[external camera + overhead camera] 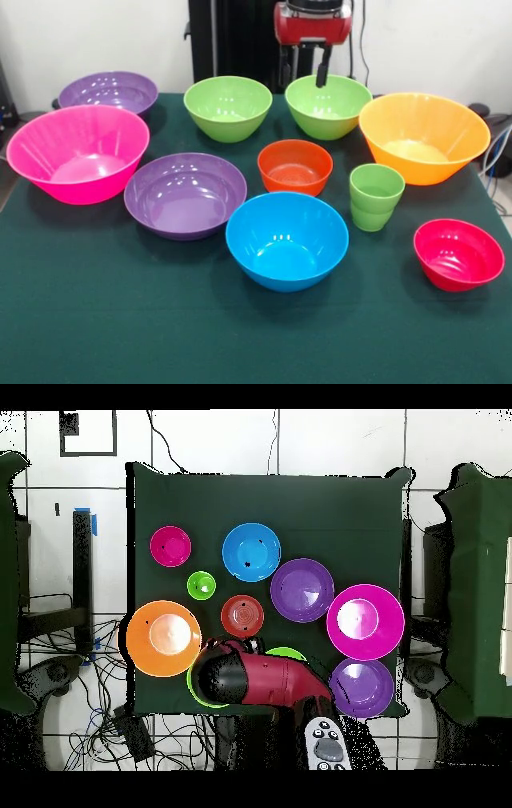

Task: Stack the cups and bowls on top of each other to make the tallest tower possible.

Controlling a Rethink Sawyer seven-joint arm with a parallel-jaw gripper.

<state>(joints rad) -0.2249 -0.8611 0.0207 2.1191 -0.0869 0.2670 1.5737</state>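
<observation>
You see glossy, smooth plastic bowls [286, 240] and cups [375, 197] catching the light, on a table [112, 312] covered in matt green cloth.

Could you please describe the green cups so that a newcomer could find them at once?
In the front view, start at the big orange bowl on the right. Just below its near edge stand the green cups, nested one inside another. They are the only pieces taller than wide, far narrower than the two green bowls behind.

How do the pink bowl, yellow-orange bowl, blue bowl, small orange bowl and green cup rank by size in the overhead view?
1. pink bowl and yellow-orange bowl: too alike to separate
2. blue bowl
3. small orange bowl
4. green cup
</observation>
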